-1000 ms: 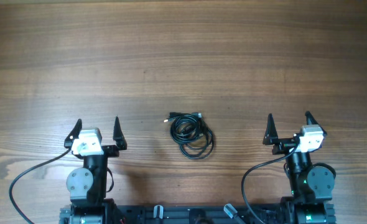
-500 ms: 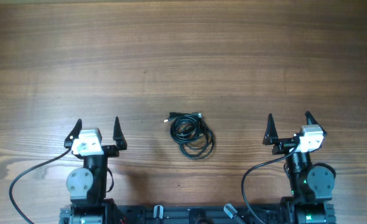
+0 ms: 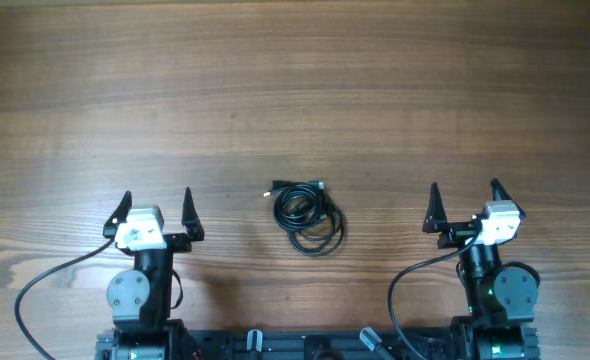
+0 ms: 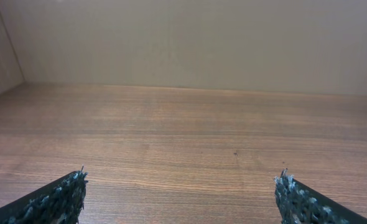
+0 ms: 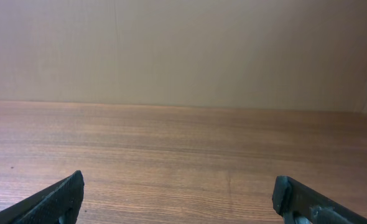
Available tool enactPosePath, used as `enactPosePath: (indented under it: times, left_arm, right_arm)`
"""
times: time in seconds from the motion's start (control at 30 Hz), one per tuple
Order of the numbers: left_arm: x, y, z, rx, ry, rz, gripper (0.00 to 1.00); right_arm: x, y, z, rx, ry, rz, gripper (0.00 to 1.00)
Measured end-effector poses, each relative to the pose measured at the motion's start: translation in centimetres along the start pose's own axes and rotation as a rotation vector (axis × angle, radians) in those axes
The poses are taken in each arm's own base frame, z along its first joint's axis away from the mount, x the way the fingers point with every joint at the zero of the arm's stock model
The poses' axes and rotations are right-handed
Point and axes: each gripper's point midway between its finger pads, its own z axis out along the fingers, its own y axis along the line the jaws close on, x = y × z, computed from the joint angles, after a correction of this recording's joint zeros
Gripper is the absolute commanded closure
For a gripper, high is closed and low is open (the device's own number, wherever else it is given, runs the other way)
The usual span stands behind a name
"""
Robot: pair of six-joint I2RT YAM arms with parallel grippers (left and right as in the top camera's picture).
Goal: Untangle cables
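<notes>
The wooden table (image 3: 295,80) carries the left gripper (image 3: 157,193) near its front-left and the right gripper (image 3: 464,184) near its front-right, both with jaws spread wide and holding nothing. The cables (image 3: 308,215) lie front-centre in one tangled coil, so by my judgement the untangling is not yet begun.

From overhead we look straight down on the table (image 3: 295,80) from well above, wide enough to take in the left hand (image 3: 156,194) and the right hand (image 3: 464,186) near the lower edge. The left wrist camera sits low behind its hand and faces forward across the wood to a pale wall (image 4: 202,43) (only its fingertips (image 4: 62,196) show, in the bottom corners). The right wrist camera looks out the same way. With the overhead view, each shares the strip of bare table ahead of its hand.
</notes>
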Motion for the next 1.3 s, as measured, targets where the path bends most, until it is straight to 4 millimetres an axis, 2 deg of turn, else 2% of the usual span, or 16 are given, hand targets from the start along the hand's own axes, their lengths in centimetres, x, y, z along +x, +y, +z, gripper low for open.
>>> enactPosePath:
  times: [0.7, 0.83, 1.0, 1.17, 1.3]
  left_arm:
    - [0.0, -0.1, 0.0, 0.008, -0.001, -0.002, 0.0]
    - [-0.3, -2.8, -0.2, 0.163, -0.003, -0.111, 0.0]
    - [-0.6, -7.1, -1.5, 0.422, 0.07, -0.417, 0.0]
    - [-0.8, -9.1, -2.6, 0.546, 0.136, -0.585, 0.0]
    - [-3.8, -10.0, -3.5, 0.647, 0.04, -0.6, 0.0]
  right_arm:
    - [0.0, 0.0, 0.0, 0.0, 0.0, 0.0, 0.0]
    - [0.0, 0.0, 0.0, 0.0, 0.0, 0.0, 0.0]
    - [0.0, 0.0, 0.0, 0.0, 0.0, 0.0, 0.0]
    - [0.0, 0.0, 0.0, 0.0, 0.0, 0.0, 0.0]
    - [0.0, 0.0, 0.0, 0.0, 0.001, 0.0, 0.0]
